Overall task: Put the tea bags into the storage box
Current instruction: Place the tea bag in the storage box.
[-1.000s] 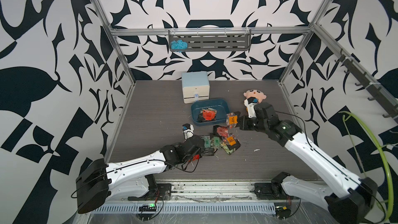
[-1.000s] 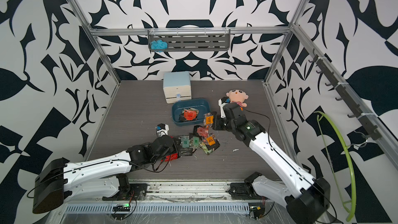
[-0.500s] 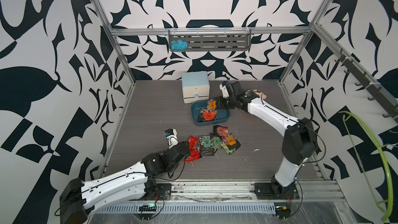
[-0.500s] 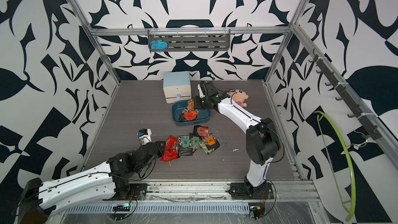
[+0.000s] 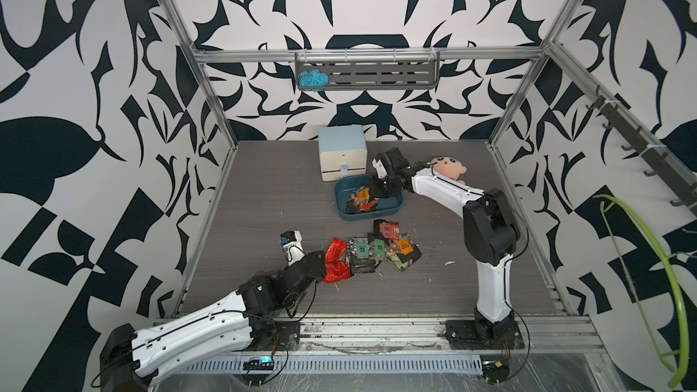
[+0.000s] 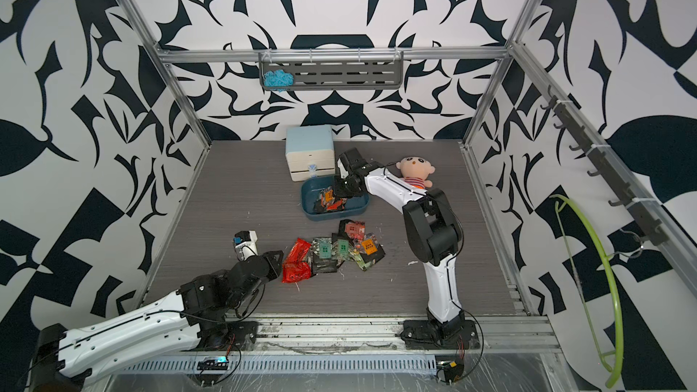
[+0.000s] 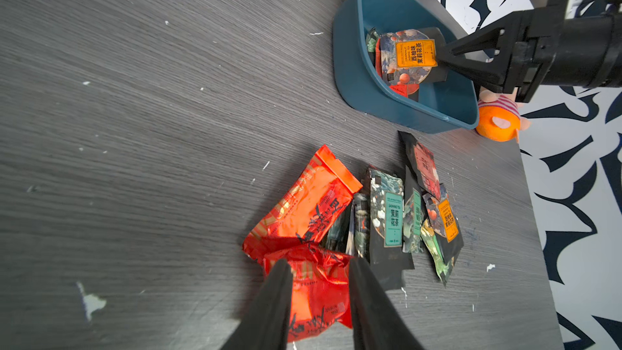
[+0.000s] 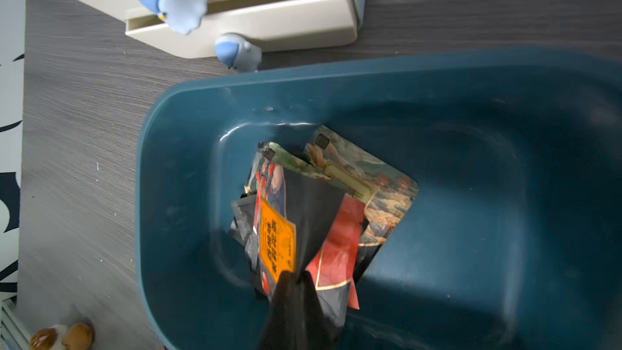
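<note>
— Tea bags: how far along are we?

— Under halfway, I'd judge. The storage box sits at twelve o'clock from the loose pile. Through my right wrist camera I count roughly three sachets lying on its floor.

— And the arms?

— My right gripper is clamped on an orange-labelled sachet, dangling it over those three, not yet let go. My left gripper is at the pile's nine o'clock edge, jaws partly apart above and just short of a crumpled red sachet. It isn't pinching it.

— What's left?

— That red one, a second red sachet touching it, and five or so dark sachets overlapping toward three o'clock, all on the table.
</note>
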{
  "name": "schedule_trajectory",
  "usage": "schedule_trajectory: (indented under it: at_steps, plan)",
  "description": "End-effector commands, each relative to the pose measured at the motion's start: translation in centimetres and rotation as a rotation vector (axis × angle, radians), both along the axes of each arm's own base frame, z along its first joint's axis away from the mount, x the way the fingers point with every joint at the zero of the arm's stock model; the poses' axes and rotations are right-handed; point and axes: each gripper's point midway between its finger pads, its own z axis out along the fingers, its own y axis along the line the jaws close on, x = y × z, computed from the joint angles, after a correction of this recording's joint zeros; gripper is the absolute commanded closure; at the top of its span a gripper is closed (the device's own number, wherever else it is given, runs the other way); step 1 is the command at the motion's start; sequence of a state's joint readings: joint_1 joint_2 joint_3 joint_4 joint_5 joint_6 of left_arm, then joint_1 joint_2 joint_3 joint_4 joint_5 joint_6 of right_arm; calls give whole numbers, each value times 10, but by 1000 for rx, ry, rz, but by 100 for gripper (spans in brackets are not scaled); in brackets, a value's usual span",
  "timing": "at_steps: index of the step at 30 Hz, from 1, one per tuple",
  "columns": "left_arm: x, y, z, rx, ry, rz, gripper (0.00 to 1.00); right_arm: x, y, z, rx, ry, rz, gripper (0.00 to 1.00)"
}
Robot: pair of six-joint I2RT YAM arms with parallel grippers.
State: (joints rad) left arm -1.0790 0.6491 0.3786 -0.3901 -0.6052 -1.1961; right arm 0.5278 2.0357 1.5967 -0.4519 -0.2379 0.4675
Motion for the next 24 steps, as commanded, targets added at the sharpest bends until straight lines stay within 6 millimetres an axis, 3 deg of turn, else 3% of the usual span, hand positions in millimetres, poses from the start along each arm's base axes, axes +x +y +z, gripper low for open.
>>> schedule_trajectory:
  at_steps: [1, 6, 12, 20, 24]
  plan:
    - [-2, 5, -8, 26, 17, 3, 66, 7, 2, 22, -1, -57, -2, 92]
    - [-2, 5, -5, 32, 26, 3, 65, 7, -4, 29, -28, -77, -11, 78]
    - [-2, 1, 5, 54, 40, -10, 64, -3, -27, 64, -91, -163, -19, 68]
    - [7, -43, 28, -28, 7, -106, 64, -51, -82, 128, -117, -355, -85, 62]
    - [13, -76, 37, -47, 18, -179, 61, -80, -120, 141, -118, -406, -146, 59]
